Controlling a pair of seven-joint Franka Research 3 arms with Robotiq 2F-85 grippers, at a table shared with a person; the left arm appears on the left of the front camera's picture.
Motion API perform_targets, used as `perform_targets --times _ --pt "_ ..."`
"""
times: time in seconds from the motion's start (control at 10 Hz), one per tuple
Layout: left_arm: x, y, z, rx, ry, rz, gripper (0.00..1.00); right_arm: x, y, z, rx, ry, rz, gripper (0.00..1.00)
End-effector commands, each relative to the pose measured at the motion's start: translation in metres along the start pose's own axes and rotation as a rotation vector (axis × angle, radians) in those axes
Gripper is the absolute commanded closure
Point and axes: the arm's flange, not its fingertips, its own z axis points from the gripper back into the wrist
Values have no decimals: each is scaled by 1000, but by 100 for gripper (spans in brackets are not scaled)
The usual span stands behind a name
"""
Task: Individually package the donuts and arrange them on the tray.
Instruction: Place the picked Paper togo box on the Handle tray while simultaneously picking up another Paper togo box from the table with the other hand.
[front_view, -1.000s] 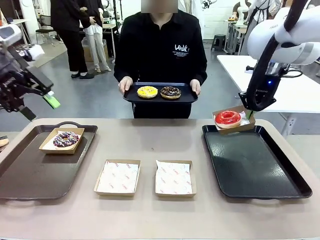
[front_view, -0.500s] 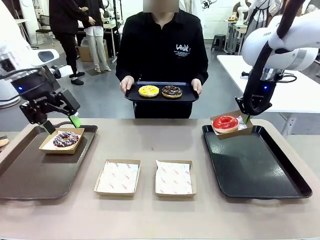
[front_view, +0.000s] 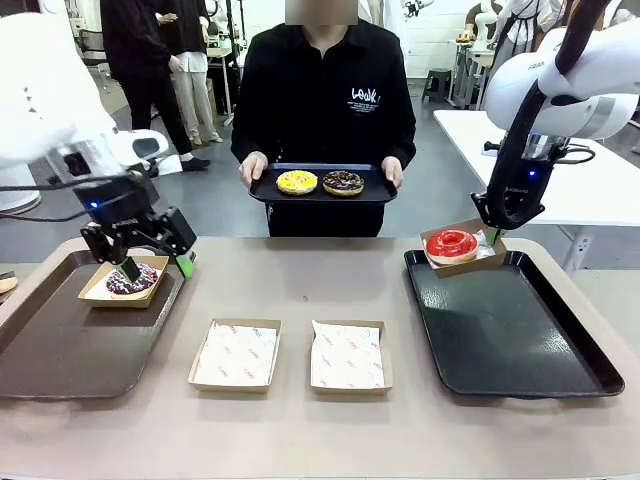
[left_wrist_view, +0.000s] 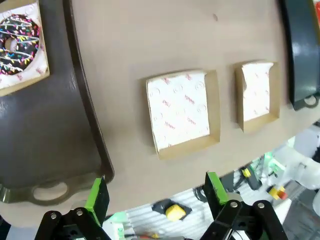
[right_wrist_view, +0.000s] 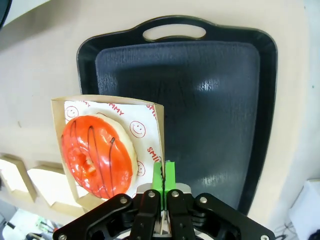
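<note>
A red-glazed donut (front_view: 451, 243) (right_wrist_view: 97, 155) lies in a paper-lined cardboard box (right_wrist_view: 145, 120). My right gripper (front_view: 493, 237) (right_wrist_view: 163, 182) is shut on that box's edge, holding it over the far left corner of the black tray (front_view: 510, 320) (right_wrist_view: 210, 110). The sprinkled chocolate donut (front_view: 130, 280) (left_wrist_view: 15, 37) sits in its box on the brown tray (front_view: 60, 340) (left_wrist_view: 50, 135). My left gripper (front_view: 157, 267) (left_wrist_view: 156, 195) hangs open just above and to the right of it. The person holds a small tray with the yellow donut (front_view: 297, 182) and the dark chocolate donut (front_view: 343, 182).
Two empty paper-lined boxes (front_view: 236, 354) (front_view: 347, 355) lie side by side on the table near the front edge, between the two trays. In the left wrist view they are the large box (left_wrist_view: 182, 112) and the smaller box (left_wrist_view: 256, 95).
My left arm has swung in from the far left and come down over the sprinkled donut's box. The right gripper has shifted the red donut's box slightly left and lower.
</note>
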Motion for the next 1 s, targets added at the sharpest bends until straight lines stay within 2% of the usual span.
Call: perform_targets --times 0.0,0.2,0.3,0.9 --pt "-1 -14 -21 85 -46 45 0 -1 0 2 1 -4 -7 99" --pt "-4 -23 -28 84 -49 55 0 -1 0 2 1 -4 -7 99" --pt "-1 -14 -18 50 -34 19 0 -1 0 2 1 -4 -7 99" --pt "-1 -14 -18 50 -34 19 0 -1 0 2 1 -4 -7 99"
